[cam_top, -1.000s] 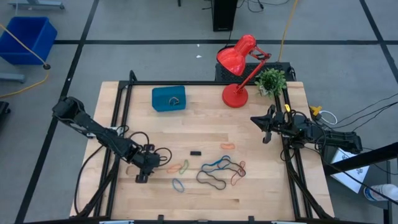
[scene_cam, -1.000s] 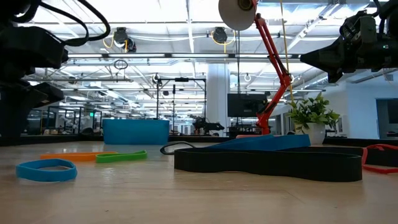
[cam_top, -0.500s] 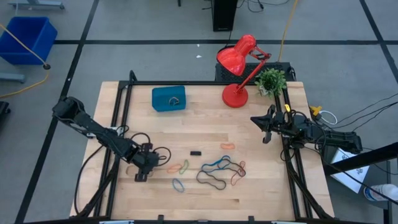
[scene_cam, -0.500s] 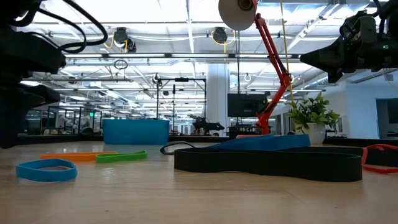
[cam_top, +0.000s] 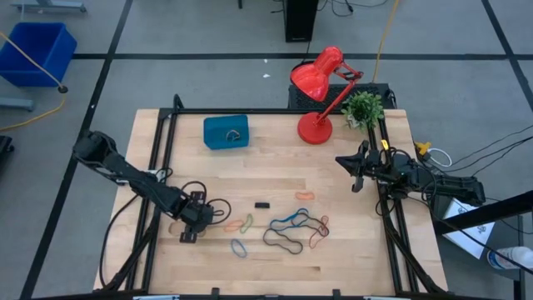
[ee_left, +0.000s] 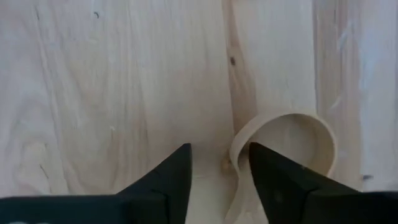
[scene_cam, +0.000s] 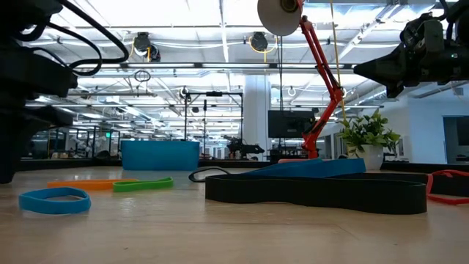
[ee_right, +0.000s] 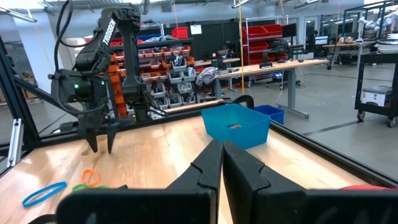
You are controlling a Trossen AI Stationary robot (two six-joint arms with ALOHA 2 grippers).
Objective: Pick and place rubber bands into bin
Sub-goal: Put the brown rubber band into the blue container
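- The left claw (ee_left: 217, 168) stands on the counter (cam_top: 275, 167) with its jaws apart, straddling one edge of a tan rubber band (ee_left: 283, 149); nothing is gripped yet.
- The thin, floppy loop could slip out sideways as the jaws close (only its near edge lies between them).
- The remaining rubber bands (cam_top: 287, 229) lie scattered mid-counter.
- The bin (cam_top: 226, 132), far off, holds at least one band.
- The right claw (ee_right: 222, 163) hangs clenched and empty.

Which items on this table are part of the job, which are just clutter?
Job: rubber bands, teal bin, left hand over a tan band.
Clutter: red lamp, potted plant.
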